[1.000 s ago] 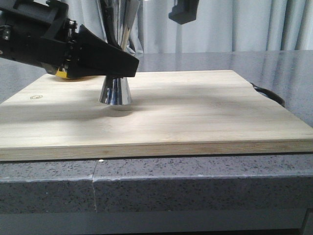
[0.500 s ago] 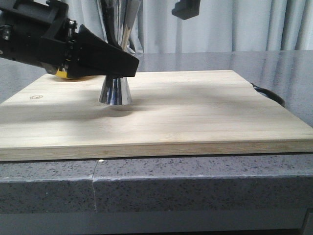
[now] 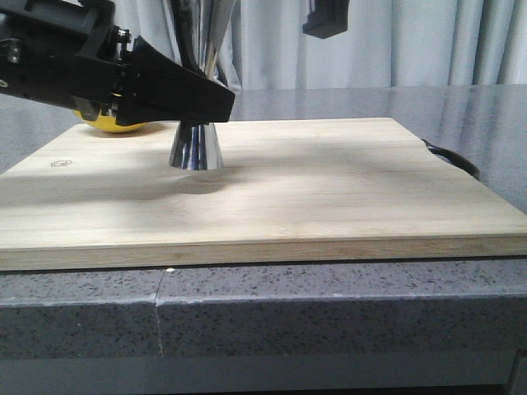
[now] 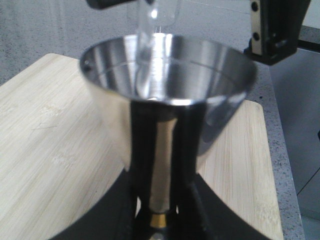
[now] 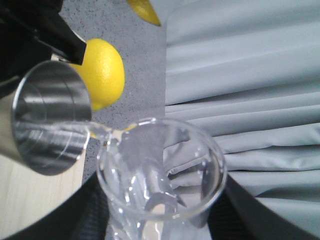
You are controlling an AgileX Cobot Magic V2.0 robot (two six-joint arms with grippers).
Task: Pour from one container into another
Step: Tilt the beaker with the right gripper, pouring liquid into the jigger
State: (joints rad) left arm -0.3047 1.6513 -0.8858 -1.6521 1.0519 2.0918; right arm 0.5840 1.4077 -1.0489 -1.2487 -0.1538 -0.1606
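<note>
The steel jigger [image 4: 165, 90] is upright, and my left gripper [image 4: 159, 216] is shut on its gold-toned waist. In the front view the jigger [image 3: 195, 148] hangs just above the wooden board [image 3: 329, 189], held by my left gripper [image 3: 202, 105]. The clear glass beaker [image 5: 160, 170] is tilted, with my right gripper [image 5: 160, 220] shut on it. Its pouring lip rests at the rim of the jigger [image 5: 50, 125], and clear liquid shows at the lip. In the left wrist view the beaker [image 4: 155, 12] leans over the cup. Only part of my right gripper [image 3: 325, 18] shows in the front view.
A yellow lemon [image 3: 115, 123] lies on the board behind the left gripper and also shows as the lemon [image 5: 102, 72] beside the jigger. Grey curtains [image 3: 412, 41] hang behind. The board sits on a speckled grey counter [image 3: 329, 313], with a dark object [image 3: 453, 156] at its right edge.
The jigger has risen slightly off the board with the left gripper. The visible part of the right gripper has shifted right. More of the lemon shows.
</note>
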